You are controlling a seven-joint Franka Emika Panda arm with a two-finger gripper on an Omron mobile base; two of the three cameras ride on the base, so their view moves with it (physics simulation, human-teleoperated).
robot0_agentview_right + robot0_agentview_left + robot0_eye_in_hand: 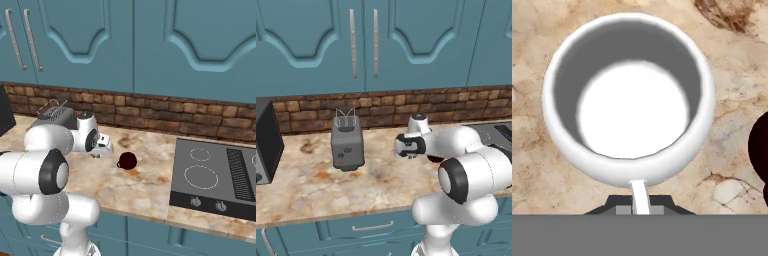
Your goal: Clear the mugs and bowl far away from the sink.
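A white mug (632, 95) is seen from above over the marble counter (532, 165), empty inside. Its thin handle (639, 196) runs down between the dark fingertips of my gripper (640, 206), which is shut on it. In the base views the hand (408, 145) (100, 144) hangs low over the middle of the counter. The dark maroon mug (127, 160) stands upright on the counter just right of the hand; its dark edge (760, 155) shows at the right of the hand view. The bowl and the sink are out of view.
A grey toaster (347, 145) (55, 116) stands left of the hand near the brick backsplash. A black stovetop (215, 175) lies to the right. A dark appliance (266, 140) sits at the far left. Teal wall cabinets (363, 40) hang overhead.
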